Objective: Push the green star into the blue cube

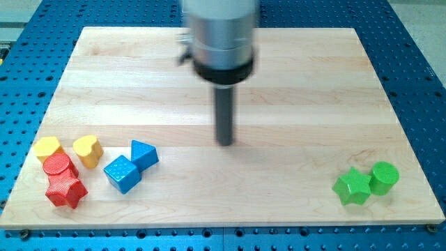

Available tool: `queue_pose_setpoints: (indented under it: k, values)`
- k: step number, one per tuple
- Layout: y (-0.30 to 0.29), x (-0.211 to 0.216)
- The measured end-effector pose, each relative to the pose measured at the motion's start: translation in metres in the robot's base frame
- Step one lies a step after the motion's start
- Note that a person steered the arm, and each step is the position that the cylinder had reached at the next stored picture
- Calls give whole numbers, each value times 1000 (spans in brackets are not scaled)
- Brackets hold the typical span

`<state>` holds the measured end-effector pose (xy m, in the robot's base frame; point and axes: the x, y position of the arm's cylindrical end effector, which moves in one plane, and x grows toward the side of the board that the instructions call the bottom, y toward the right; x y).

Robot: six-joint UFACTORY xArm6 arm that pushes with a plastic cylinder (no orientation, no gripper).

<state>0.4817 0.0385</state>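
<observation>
**Tip mid-board, green star far off at the lower right**

I can read no writing, brand or label anywhere: the blocks are plain coloured and the wooden board (293,77) is unmarked.

My tip (224,143) sits near the middle of the board, at the bottom of the dark rod hanging from the blurred grey arm housing at the view's top. It is touching no block and has nothing against it; bare wood surrounds it on all sides.

The green star (350,187) lies well apart from my tip, down toward the view's lower right corner. Just beside it on the view's right, touching or nearly touching, is a green cylinder (384,177).

The blue cube (121,173) is on the other side, toward the view's lower left, also well apart from my tip. My tip is between the two, closer to the view's top than either. A blue triangular block (143,154) stands just beside the cube, at its upper right, on the side facing the star.

Further toward the view's left is a cluster: a yellow heart-shaped block (88,150), another yellow block (49,148) whose shape I cannot make out, a red cylinder (60,166) and a red star (65,190) below it.
</observation>
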Motion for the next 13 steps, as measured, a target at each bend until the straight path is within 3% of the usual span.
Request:
queue_pose_setpoints:
  k: [2, 3, 4, 5, 7, 8, 10, 11, 12, 13]
  values:
    - [241, -6]
    - [306, 45]
    - [293, 99]
    - [256, 111]
    - [92, 101]
    - [2, 73]
    - [-71, 73]
    - [-100, 73]
    - [-43, 75]
    - [-56, 102]
